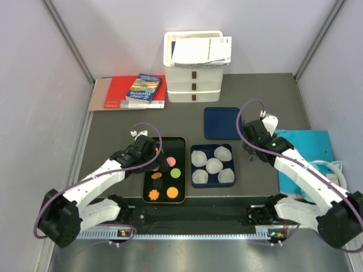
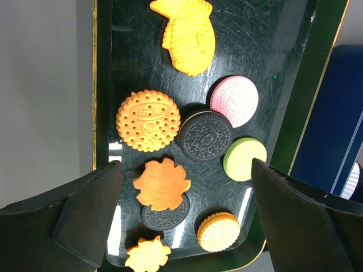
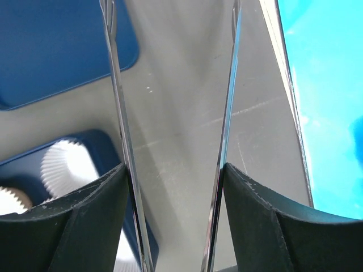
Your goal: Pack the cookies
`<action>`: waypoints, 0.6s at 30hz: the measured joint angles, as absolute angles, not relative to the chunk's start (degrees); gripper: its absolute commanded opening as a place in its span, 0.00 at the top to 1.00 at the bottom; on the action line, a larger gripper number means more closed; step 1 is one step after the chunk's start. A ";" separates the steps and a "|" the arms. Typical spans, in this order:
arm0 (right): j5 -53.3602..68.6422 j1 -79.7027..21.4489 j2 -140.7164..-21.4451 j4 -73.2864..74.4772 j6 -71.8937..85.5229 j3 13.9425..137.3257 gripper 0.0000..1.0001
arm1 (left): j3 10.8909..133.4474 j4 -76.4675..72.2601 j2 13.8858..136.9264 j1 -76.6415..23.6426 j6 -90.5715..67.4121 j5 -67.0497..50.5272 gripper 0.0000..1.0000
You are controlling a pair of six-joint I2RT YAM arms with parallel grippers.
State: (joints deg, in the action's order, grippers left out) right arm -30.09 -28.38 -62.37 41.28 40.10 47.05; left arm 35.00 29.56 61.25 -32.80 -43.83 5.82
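The cookies lie on a black tray [image 1: 184,170]: a fish-shaped orange one [image 2: 187,35], a round orange one [image 2: 148,120], a black one [image 2: 205,136], a pink one [image 2: 234,101], a green one [image 2: 245,158], an orange flower [image 2: 162,184] lying on another black one, and an orange sandwich [image 2: 218,231]. My left gripper [image 2: 184,187] hangs open above the tray's left side, holding nothing. My right gripper [image 3: 176,175] holds metal tongs [image 3: 119,113], one blade against each finger. It sits right of the blue box [image 1: 213,148], over bare table. The tongs' tips are out of view.
The blue box holds several white paper cups [image 1: 214,165]. Its blue lid [image 1: 222,123] lies behind it. White stacked containers [image 1: 193,73] and books [image 1: 130,92] stand at the back. A teal board [image 1: 306,158] lies at the right under the right arm.
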 measured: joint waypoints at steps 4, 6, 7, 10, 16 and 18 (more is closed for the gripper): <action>-29.12 -28.67 -57.28 42.11 38.54 46.98 0.39 | 35.00 29.56 61.25 -32.80 -43.86 5.82 0.01; -28.84 -28.71 -54.89 42.44 37.89 46.92 0.41 | 35.03 29.56 61.25 -32.80 -43.86 5.82 0.01; -28.69 -28.73 -53.78 42.70 37.50 46.89 0.41 | 35.03 29.58 61.25 -32.80 -43.86 5.82 0.01; -27.62 -28.75 -51.07 42.87 36.34 46.61 0.45 | 35.03 29.56 61.25 -32.80 -43.88 5.82 0.01; -24.56 -30.92 -47.29 43.29 33.61 46.37 0.58 | 35.03 29.61 61.25 -32.80 -43.88 5.85 0.01; -23.14 -32.29 -46.70 43.29 32.93 46.39 0.64 | 35.03 29.67 61.25 -32.80 -43.88 6.00 0.01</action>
State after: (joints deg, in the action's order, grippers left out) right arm -23.14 -32.29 -46.70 43.29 32.93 46.39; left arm 35.03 29.67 61.25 -32.80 -43.88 6.00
